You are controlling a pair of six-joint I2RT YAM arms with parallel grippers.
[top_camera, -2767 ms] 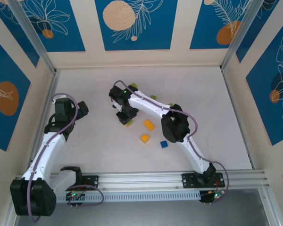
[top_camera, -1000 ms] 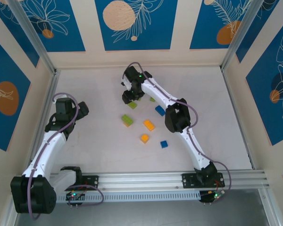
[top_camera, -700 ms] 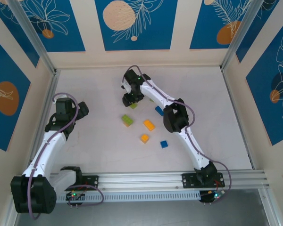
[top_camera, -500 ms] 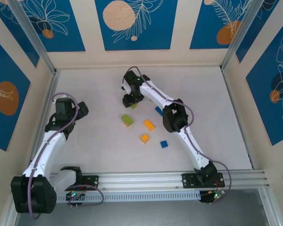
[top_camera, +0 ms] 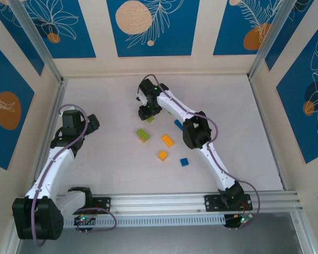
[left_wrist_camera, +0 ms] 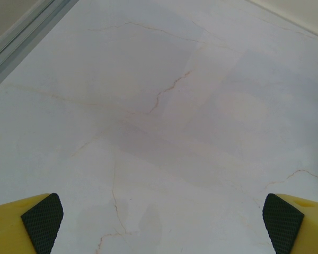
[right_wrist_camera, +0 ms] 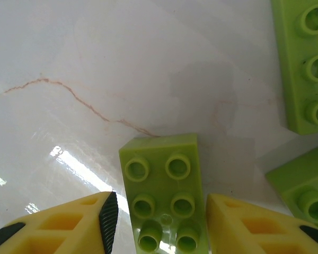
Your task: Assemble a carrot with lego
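Observation:
A lime green lego brick (right_wrist_camera: 161,193) with six studs lies flat on the white table between the fingers of my right gripper (right_wrist_camera: 161,214). The jaws stand open round it: the right finger is at its edge and a thin gap shows at the left pad (right_wrist_camera: 108,217). In the top view that gripper (top_camera: 147,113) is at the far middle, with the brick (top_camera: 150,119) peeking out below it. My left gripper (left_wrist_camera: 161,225) is open wide over bare table at the left (top_camera: 93,123).
Two more lime bricks (right_wrist_camera: 302,63) (right_wrist_camera: 302,190) lie just right of the right gripper. Nearer the arms lie a green-and-orange stack (top_camera: 143,135), two orange bricks (top_camera: 167,140) (top_camera: 162,155) and two blue bricks (top_camera: 184,162) (top_camera: 178,124). Walls enclose the table.
The right gripper left the green-and-orange stack, moved to the far middle, settled over the lime brick, and its jaws have widened. The left arm has not moved.

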